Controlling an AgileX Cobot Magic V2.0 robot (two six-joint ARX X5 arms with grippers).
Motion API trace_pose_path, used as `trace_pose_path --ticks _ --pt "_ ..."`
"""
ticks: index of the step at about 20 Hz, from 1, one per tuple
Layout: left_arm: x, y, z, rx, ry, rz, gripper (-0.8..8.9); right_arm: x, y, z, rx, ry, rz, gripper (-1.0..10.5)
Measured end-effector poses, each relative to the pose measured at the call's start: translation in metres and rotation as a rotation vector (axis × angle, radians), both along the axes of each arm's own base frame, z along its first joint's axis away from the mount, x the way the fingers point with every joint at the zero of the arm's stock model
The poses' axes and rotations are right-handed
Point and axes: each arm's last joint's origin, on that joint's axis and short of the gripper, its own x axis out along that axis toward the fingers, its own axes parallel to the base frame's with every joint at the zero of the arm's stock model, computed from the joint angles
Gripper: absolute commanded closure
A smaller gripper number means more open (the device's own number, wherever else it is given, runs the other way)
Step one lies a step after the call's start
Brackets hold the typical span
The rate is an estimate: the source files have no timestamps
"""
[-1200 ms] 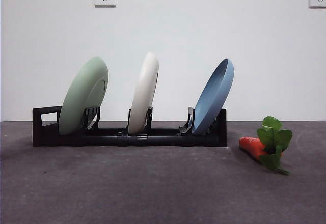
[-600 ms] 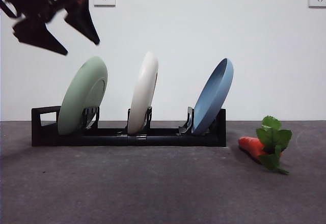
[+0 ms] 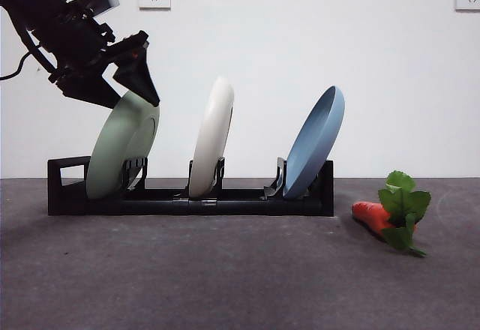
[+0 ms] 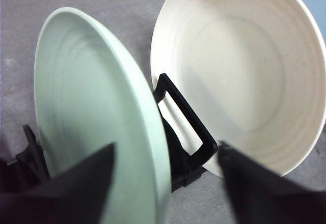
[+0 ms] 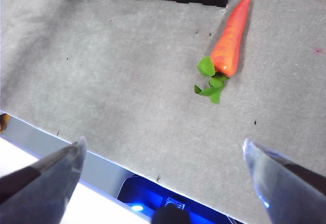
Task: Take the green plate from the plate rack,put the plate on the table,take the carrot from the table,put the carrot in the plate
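The green plate (image 3: 120, 146) stands tilted in the left slot of the black plate rack (image 3: 247, 204). My left gripper (image 3: 133, 102) is open at the plate's top edge, one jaw on each side of the rim. In the left wrist view the green plate (image 4: 86, 96) lies between the spread jaws of my left gripper (image 4: 165, 147). The carrot (image 3: 373, 216) lies on the table (image 3: 225, 277) right of the rack. My right gripper (image 5: 164, 143) is open and empty above the table's near edge, well away from the carrot (image 5: 232, 35).
A cream-white plate (image 3: 212, 139) stands in the middle slot and a blue plate (image 3: 315, 142) in the right slot. The cream plate (image 4: 244, 71) is close beside the green one. The rack's loop handle (image 3: 66, 166) is at the left end.
My left arm has come down from the top left corner. Its open jaws now straddle the green plate's top rim. The plates and the carrot have not moved.
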Motion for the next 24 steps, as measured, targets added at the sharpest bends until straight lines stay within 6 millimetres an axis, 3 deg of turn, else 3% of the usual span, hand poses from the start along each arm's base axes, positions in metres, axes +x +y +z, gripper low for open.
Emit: trace_pose_path --ticks 3,5,16,24 --pt "0.0 0.0 0.0 0.0 0.002 0.0 7.67 0.0 0.0 0.0 0.0 0.002 0.0 2.9" --pt "0.0 0.0 0.0 0.0 0.002 0.0 8.22 0.0 0.0 0.0 0.0 0.002 0.0 2.9" --pt "-0.001 -0.001 0.002 -0.104 0.038 -0.038 8.22 0.0 0.0 0.0 0.0 0.002 0.0 2.9" --pt "-0.016 0.004 0.039 -0.273 -0.029 -0.069 8.22 0.0 0.0 0.0 0.0 0.002 0.0 2.9"
